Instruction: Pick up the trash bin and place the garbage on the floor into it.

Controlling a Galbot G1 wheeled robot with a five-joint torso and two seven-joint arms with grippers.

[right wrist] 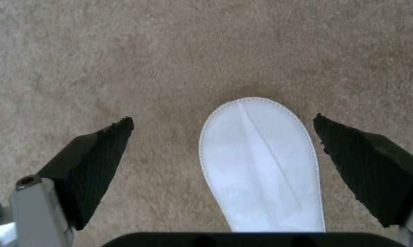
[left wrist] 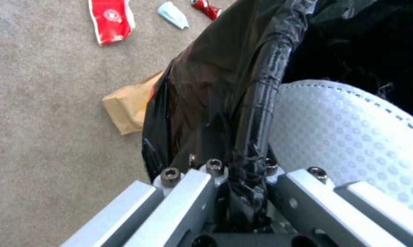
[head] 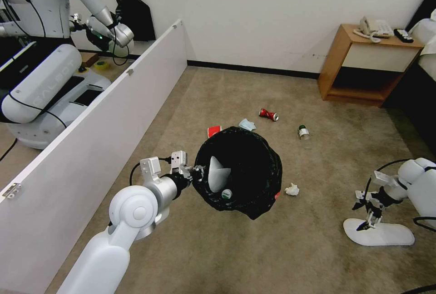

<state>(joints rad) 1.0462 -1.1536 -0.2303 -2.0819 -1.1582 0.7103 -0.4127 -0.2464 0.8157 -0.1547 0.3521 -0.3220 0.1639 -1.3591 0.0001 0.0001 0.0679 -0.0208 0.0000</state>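
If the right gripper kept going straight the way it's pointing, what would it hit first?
Most likely the white slipper on the carpet: the right gripper points down at it, jaws open astride its toe end.

Even, diffuse indoor light; shadows soft and faint. Head view sharp, straight lines bowing at its edges. Wrist views soft and blurry. Mild glare on trash bin liner; its interior reads solid black.

The trash bin, centre frame, hides its red wall under the black bag; the cardboard piece is half covered by it; the slipper runs off the right wrist view's bottom edge; the red carton is cut by the top edge.
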